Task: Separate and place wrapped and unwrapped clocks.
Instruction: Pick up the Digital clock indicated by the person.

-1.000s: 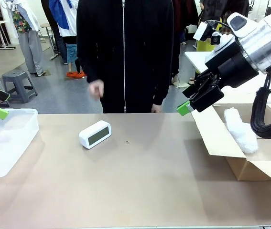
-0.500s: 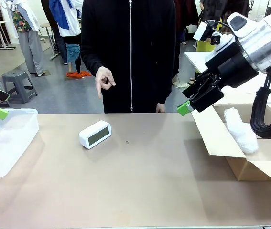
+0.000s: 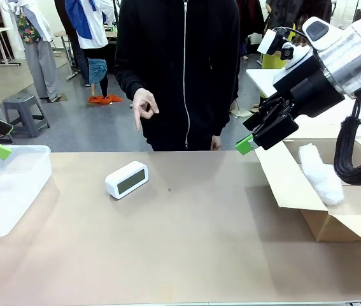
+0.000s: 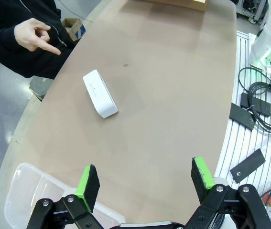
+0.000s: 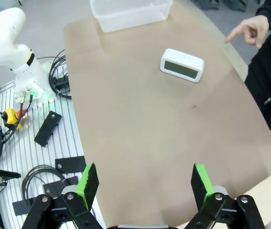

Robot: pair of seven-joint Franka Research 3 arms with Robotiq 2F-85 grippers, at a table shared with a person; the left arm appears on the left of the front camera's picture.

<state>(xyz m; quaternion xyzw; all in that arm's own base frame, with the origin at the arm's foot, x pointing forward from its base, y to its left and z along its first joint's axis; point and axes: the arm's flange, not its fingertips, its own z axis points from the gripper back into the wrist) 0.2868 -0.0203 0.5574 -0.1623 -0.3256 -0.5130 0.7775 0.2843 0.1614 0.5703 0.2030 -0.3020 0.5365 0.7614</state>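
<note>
Unwrapped clock [image 3: 127, 179] lies untouched as the person's hand [image 3: 144, 107], newly raised, seemingly points at it, cueing pickup; left gripper [image 4: 145, 176] and right gripper [image 5: 144, 181] gape wide, empty.

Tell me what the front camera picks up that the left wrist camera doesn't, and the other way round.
From the front: a bubble-wrapped bundle lying in the cardboard box, and the open right gripper beside its flap.
From the left wrist: cables and black plates on the slatted rack beside the table.
In both: the bare clock on the table, the plastic tub, the person's hand pointing down, and the open left gripper.
</note>
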